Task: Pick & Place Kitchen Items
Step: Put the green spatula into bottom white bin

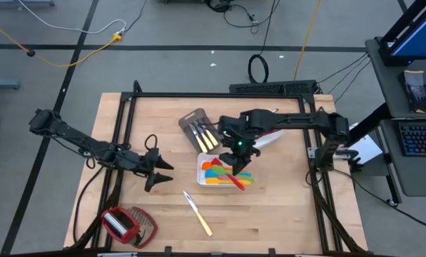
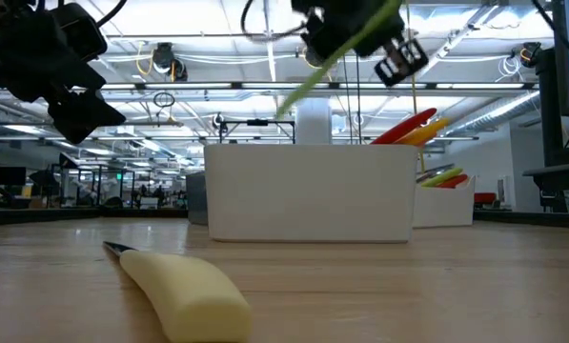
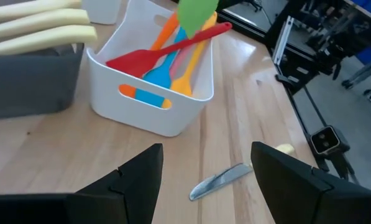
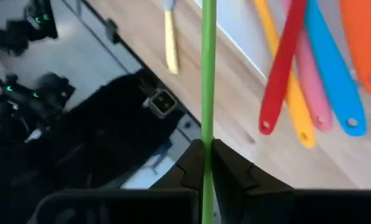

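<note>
— Nearest us lies the pale-handled knife (image 2: pixel 184 291) on the table (image 1: pixel 284 214), alone, well apart from both trays.

— We see it too. And the green spatula (image 4: pixel 208 93)?

— Our right hand (image 1: pixel 238 153) is clenched on its thin handle, holding it in the air above the white tray (image 1: pixel 207 178).

— Inside that tray we count a red spatula (image 3: pixel 166 50), orange, blue, yellow and pink utensils (image 4: pixel 325 74), their handles leaning over the rim.

— Just beside it the grey tray (image 1: pixel 191 121) carries more pale-handled knives (image 1: pixel 205 135).

— Our left hand (image 1: pixel 161 173) hovers with fingers spread and nothing in them, near the lone knife, pointing toward the white tray.

— Near the front edge sits the red-and-silver thing (image 1: pixel 127 225).
</note>
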You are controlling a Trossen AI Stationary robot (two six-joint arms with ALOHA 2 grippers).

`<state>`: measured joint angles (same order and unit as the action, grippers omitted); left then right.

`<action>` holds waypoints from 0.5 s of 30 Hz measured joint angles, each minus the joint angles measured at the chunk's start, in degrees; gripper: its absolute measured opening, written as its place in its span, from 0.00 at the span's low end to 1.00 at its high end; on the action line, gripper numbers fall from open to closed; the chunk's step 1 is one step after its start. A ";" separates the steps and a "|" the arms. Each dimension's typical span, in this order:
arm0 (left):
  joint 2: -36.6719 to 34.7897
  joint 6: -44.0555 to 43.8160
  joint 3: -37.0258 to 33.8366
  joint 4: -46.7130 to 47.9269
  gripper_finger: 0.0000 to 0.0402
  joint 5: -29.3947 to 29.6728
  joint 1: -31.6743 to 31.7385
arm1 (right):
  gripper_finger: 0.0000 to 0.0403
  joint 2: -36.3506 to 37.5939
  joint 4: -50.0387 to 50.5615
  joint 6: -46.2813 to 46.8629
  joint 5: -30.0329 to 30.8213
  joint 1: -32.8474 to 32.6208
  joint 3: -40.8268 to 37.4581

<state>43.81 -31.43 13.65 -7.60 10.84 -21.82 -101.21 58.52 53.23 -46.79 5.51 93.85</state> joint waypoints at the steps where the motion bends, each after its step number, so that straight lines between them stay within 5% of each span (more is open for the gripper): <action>1: 0.00 -0.34 0.00 0.04 0.62 0.21 0.00 | 0.02 -0.89 0.40 -1.78 -0.64 0.43 -0.11; 15: 0.02 -1.36 0.00 0.07 0.62 1.26 0.00 | 0.03 -10.82 -2.80 -13.06 -4.63 4.95 0.11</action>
<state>43.83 -32.79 13.65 -7.53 12.10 -21.82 -112.03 55.73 40.17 -51.42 10.46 93.96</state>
